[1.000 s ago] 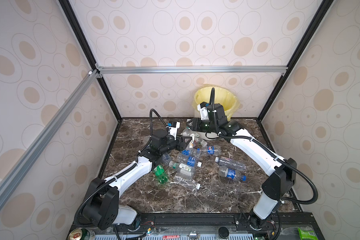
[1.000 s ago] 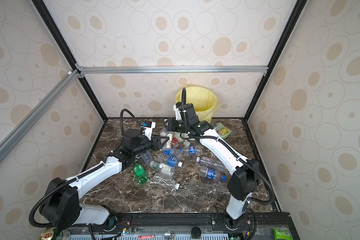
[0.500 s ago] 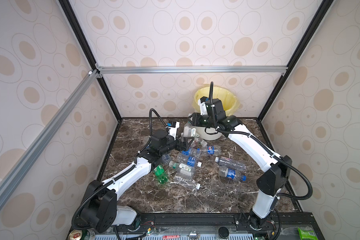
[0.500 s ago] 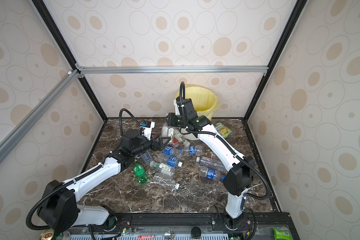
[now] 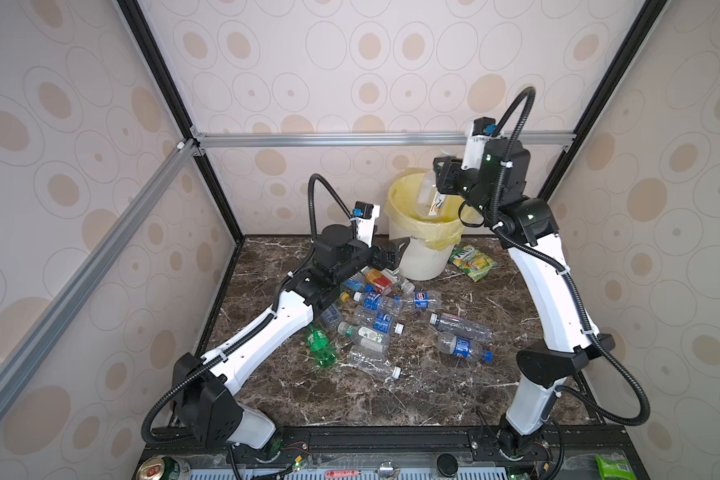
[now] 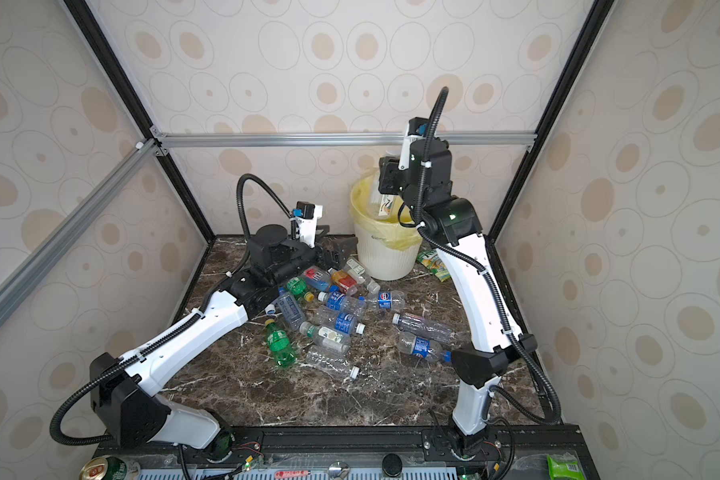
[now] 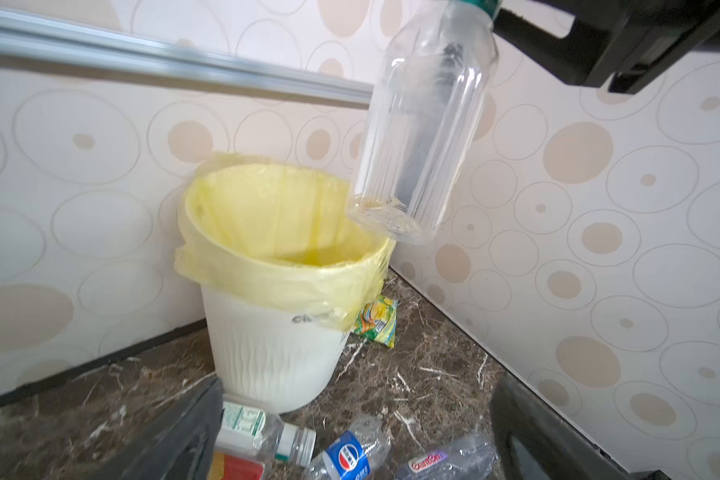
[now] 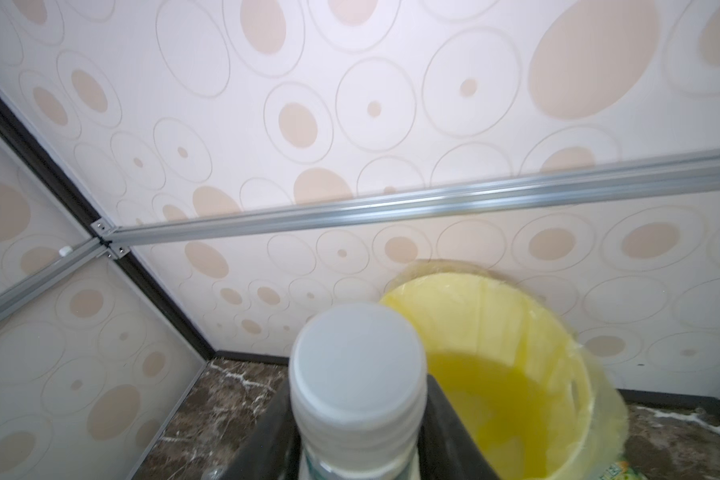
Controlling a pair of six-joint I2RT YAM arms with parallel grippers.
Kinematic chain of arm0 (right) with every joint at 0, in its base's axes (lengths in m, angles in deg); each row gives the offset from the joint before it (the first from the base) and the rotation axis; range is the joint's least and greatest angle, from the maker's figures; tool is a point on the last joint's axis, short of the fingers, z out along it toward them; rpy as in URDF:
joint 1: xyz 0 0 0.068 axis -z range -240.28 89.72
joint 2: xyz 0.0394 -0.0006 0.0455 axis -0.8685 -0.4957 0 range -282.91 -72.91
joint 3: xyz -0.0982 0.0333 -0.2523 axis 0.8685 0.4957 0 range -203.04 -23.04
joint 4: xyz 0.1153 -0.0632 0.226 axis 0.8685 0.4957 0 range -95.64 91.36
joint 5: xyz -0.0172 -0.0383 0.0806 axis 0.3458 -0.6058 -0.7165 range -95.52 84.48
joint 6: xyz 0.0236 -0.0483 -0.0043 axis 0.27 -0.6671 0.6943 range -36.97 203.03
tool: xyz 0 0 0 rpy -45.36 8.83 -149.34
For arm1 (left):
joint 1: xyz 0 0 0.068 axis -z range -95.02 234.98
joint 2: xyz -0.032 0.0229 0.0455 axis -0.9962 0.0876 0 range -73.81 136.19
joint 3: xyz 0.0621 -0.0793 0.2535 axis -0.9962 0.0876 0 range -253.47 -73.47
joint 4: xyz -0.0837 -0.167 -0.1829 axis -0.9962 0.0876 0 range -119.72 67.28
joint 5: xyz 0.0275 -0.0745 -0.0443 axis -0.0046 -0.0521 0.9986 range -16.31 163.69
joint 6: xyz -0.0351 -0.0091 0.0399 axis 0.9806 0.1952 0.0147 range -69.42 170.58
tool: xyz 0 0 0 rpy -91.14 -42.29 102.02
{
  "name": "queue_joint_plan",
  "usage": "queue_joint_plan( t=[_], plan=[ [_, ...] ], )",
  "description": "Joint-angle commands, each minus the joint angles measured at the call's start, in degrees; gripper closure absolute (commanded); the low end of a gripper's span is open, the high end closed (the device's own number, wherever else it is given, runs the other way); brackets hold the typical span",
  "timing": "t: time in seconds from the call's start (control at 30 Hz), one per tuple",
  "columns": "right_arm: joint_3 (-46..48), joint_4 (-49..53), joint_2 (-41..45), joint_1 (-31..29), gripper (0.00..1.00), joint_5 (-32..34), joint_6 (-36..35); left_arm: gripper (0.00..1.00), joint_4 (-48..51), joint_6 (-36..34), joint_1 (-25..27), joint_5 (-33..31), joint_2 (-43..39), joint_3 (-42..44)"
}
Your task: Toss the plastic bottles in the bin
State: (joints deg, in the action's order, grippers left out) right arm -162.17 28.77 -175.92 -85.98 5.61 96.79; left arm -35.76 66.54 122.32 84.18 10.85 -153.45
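Note:
The bin (image 5: pixel 422 262) (image 6: pixel 381 257) (image 7: pixel 267 353) stands at the back, white and ribbed with a pale yellow liner. My right gripper (image 5: pixel 443 178) (image 6: pixel 387 176) (image 8: pixel 356 424) is shut on the neck of a clear bottle (image 5: pixel 429 199) (image 7: pixel 425 137) with a white cap (image 8: pixel 356 357). That bottle hangs cap up over the bin's mouth. My left gripper (image 5: pixel 393 253) (image 6: pixel 341 249) (image 7: pixel 358 436) is open and empty, high beside the bin. Several plastic bottles (image 5: pixel 377 311) (image 6: pixel 337 316) lie on the marble floor, one green (image 5: pixel 321 345), one orange-red (image 5: pixel 377 279).
A green-yellow snack packet (image 5: pixel 472 257) (image 7: pixel 375 320) lies right of the bin. A metal can (image 5: pixel 159 469) sits at the front left edge. An aluminium rail (image 5: pixel 350 139) crosses the back wall just above the right wrist. The walls close in on three sides.
The right arm has lifted the clear bottle from in front of the bin to above its mouth. The left gripper's jaws have opened.

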Motion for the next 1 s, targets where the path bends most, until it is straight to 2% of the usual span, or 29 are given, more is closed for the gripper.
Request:
queue_joint_plan(
  t=[0.0, 0.1, 0.2, 0.23, 0.27, 0.33, 0.4, 0.5, 0.67, 0.73, 0.83, 0.97],
  plan=[
    [0.22, -4.99, 1.02, 1.18, 0.78, 4.85, -4.65, 0.01, 1.85, -5.19, 1.46, -5.71, 2.86, -4.49],
    [-3.72, -3.58, -5.85, 4.08, 0.74, 4.27, -3.68, 0.01, 0.59, -6.19, 1.42, -9.63, 4.34, -4.95],
    [-17.36, 5.89, -17.53, 7.20, 0.72, 2.92, -0.19, 0.01, -2.55, -7.67, 1.49, -13.74, 4.22, -2.17],
    [-21.30, 8.31, -20.01, 7.75, 0.68, 2.11, 0.49, 0.01, -3.48, -8.27, 1.45, -14.72, 3.98, -1.19],
    [-23.66, 9.70, -21.85, 8.25, 0.59, 1.71, 1.11, 0.01, -3.82, -8.46, 1.44, -15.77, 3.77, -0.37],
    [-21.93, 8.96, -21.51, 8.63, 0.50, 0.65, 2.21, 0.01, -3.82, -8.45, 1.49, -17.70, 3.75, 0.35],
    [-15.58, 6.06, -18.00, 8.66, 0.35, -0.45, 2.74, 0.01, -3.54, -9.10, 1.42, -16.92, 3.76, 0.66],
    [-6.05, 1.22, -12.58, 8.66, 0.22, -1.48, 3.23, 0.01, -3.70, -9.47, 1.46, -17.12, 3.74, 1.57],
    [-7.07, 4.75, -11.26, 8.46, 0.07, -4.08, 3.18, 0.01, 2.30, -8.73, 1.41, -22.05, 4.57, -0.71],
    [-7.34, 6.65, -10.76, 8.00, 0.03, -5.02, 3.10, 0.01, 5.03, -7.18, 1.40, -25.32, 4.98, -1.66],
    [-5.65, 8.92, -9.17, 6.46, 0.00, -6.10, 2.17, 0.01, 10.22, -1.67, 1.43, -33.48, 5.07, -2.04],
    [0.90, 9.78, -5.54, 2.34, 0.00, -5.27, -0.44, 0.01, 19.98, 2.27, 1.20, -36.80, 4.99, -2.73]
  ],
)
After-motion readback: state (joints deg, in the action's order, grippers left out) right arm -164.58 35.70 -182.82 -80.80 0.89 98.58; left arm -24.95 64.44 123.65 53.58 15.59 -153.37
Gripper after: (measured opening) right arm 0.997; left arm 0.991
